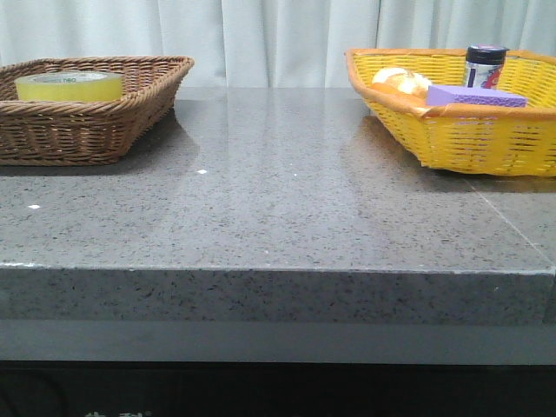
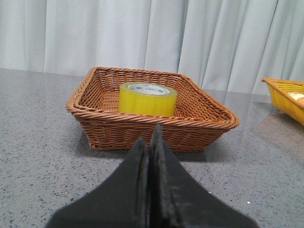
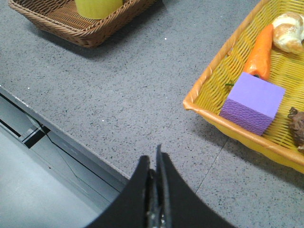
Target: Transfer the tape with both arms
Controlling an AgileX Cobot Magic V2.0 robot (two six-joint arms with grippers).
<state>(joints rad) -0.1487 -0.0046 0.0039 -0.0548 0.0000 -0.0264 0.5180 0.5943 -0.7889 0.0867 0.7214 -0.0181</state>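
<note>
Closest to the lens sits the left claw (image 2: 151, 142), its two dark fingers pressed together with nothing between them, pointing straight across the grey surface (image 1: 287, 200) at the brown wicker basket (image 2: 142, 123). And inside that basket is the tape (image 2: 147, 99), a yellow roll lying flat on the basket floor with its white core ring facing up, so its axis stands vertical and the hole opens skyward. From the left claw the tape lies dead ahead, just past the basket's near wall, which rises in front of the roll's lower part.

Over to the right claw (image 3: 155, 164): also closed tight, empty, hanging above the surface near its front edge. From there the tape sits well off, beyond open surface, while the yellow basket (image 3: 209, 111) with a purple block (image 3: 251, 102), a carrot (image 3: 262, 50) and a bread roll (image 3: 289, 31) lies much closer to it.

So the left arm looks clearly nearer to the tape, and I'd judge it takes the pick, opening up and coming in over the rim from above.

Hard to read: neither arm shows in the front view, the right wrist view cuts the tape off at the frame edge, and a dark object in the yellow basket is only partly seen.
</note>
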